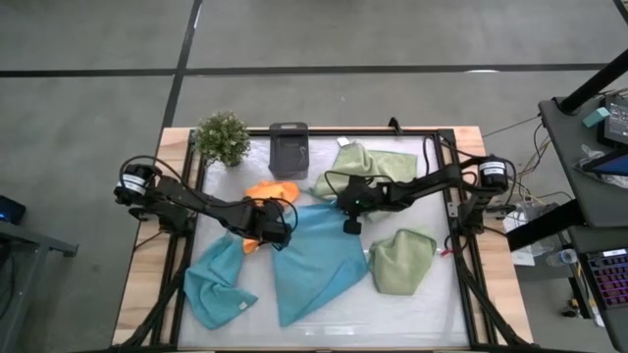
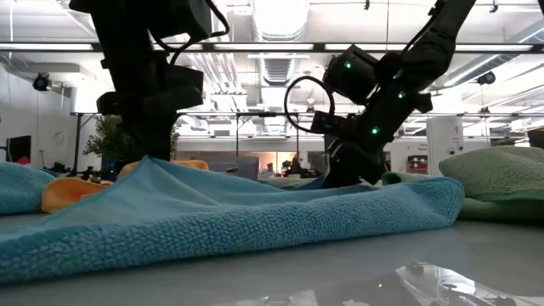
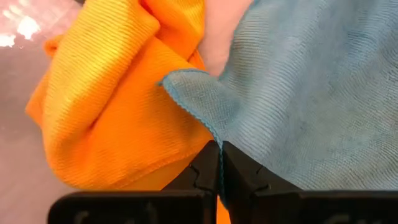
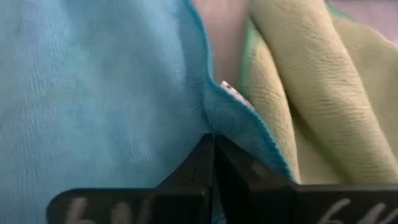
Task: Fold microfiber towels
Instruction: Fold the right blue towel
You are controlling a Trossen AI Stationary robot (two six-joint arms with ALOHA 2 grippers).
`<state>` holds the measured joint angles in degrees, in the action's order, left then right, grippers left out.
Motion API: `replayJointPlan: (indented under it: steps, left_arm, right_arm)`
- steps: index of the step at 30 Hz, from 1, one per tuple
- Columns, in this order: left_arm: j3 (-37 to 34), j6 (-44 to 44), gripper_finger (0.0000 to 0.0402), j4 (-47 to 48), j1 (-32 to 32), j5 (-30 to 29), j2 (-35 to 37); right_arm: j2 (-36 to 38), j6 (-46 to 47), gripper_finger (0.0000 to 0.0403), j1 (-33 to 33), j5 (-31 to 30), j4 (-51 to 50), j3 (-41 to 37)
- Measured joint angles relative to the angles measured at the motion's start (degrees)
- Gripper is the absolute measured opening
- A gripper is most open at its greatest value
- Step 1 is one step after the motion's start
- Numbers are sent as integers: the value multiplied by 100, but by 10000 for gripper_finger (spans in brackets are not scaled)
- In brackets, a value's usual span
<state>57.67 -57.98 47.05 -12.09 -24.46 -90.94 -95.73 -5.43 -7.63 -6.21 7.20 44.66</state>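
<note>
A light blue towel (image 1: pixel 316 263) lies spread in the middle of the table. My left gripper (image 1: pixel 279 232) is shut on its far left corner and my right gripper (image 1: pixel 349 222) on its far right corner. In the low view the towel (image 2: pixel 255 221) rises to my left grip and lies on the table nearer the camera. An orange towel (image 1: pixel 267 192) lies crumpled under and beyond my left gripper. A second light blue towel (image 1: pixel 218 284) lies at the near left. One sage green towel (image 1: pixel 368 165) lies at the far side, another (image 1: pixel 402 261) at the right. My left gripper pinches the blue towel's hemmed edge (image 3: pixel 211 134) between its two fingers, just beside the corner (image 3: pixel 180 84). It comes slanting down from above. That corner is raised over the orange towel (image 3: pixel 118 118); the rest of the cloth lies on the table. My right gripper pinches the blue towel's hemmed edge (image 4: pixel 214 121) between its two fingers, close to the corner with a small tag (image 4: pixel 227 87). It comes slanting down from the table's right. The cloth there is on the table, next to the sage green towel (image 4: pixel 311 93).
A small potted plant (image 1: pixel 222 137) and a dark grey box (image 1: pixel 288 149) stand at the table's far edge. The black frame rails (image 1: pixel 461 245) run along the table's sides. Bare tabletop shows at the near edge (image 1: pixel 392 319).
</note>
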Motion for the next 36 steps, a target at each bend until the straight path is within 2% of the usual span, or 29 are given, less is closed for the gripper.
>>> replayJointPlan:
  steps: [11,16,23,26,30,36]
  left_arm:
    - [-53,123,0,-95,-5,-175,0]
    - [-54,652,32,-103,-14,172,3]
    - [19,1137,121,-106,-14,291,104]
    - [172,1190,149,-102,-14,541,174]
    - [462,1182,160,-107,-78,929,268]
    - [1036,1006,161,-267,-692,964,275]
  right_arm:
    - [926,-11,8,246,23,-424,-9]
    - [1503,-10,8,563,25,-898,-9]
    - [2170,185,8,1443,41,-1259,-60]
    - [2346,326,8,1916,43,-1261,-67]
    - [2442,467,8,2554,27,-1247,-70]
    - [2350,725,8,3220,15,-1161,-70]
